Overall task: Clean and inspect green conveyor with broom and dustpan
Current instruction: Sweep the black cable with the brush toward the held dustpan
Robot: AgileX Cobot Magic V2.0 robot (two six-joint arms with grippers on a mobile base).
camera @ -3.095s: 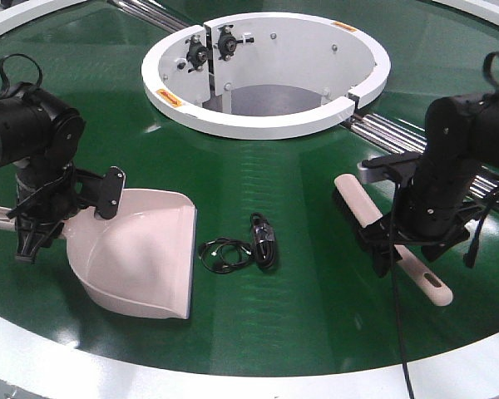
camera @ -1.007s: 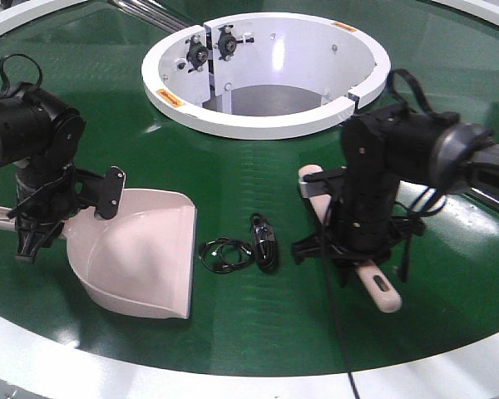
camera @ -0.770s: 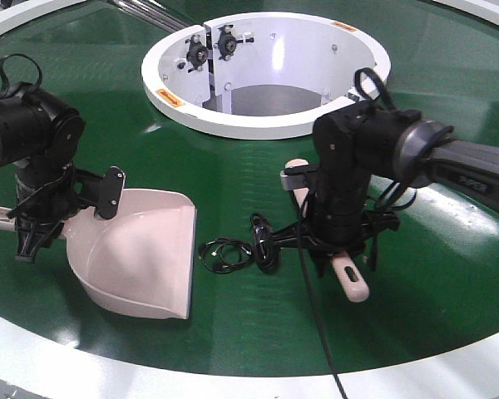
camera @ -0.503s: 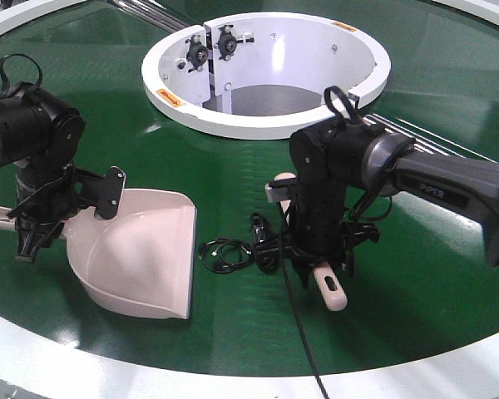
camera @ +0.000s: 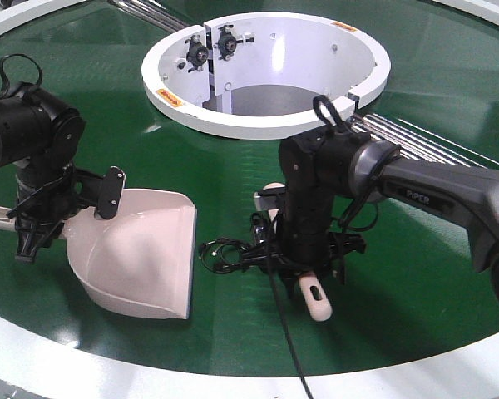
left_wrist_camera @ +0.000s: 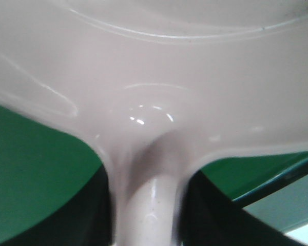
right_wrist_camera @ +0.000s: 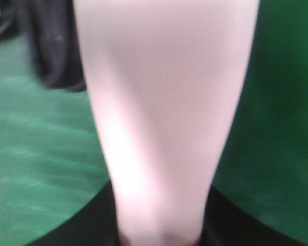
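The dustpan (camera: 141, 249) sits on the conveyor (camera: 432, 75) to the near left of the white hub (camera: 266, 125). Its mouth is turned toward the middle and its lip is down on the green belt. Its pan shows only smooth pink plastic. The left gripper (camera: 35, 226) is clamped on the dustpan's handle; in the wrist view the handle runs down between two dark fingers (left_wrist_camera: 90, 228).

Straight out from the hub's near side, the right gripper (camera: 306, 268) is closed round the broom (camera: 316, 301). The slotted handle end sticks out toward the near rim, and the other end peeps out on the hub side of the arm. The bristles are hidden behind the arm.

A tangled black cord (camera: 224, 253) lies on the belt between the dustpan's mouth and the broom. It is just beside the broom; whether they touch I cannot tell.

The hub is an open well with two black knobs (camera: 198, 55) on its inner wall and a grey floor below. Metal rollers (camera: 399, 137) run off to the hub's right.
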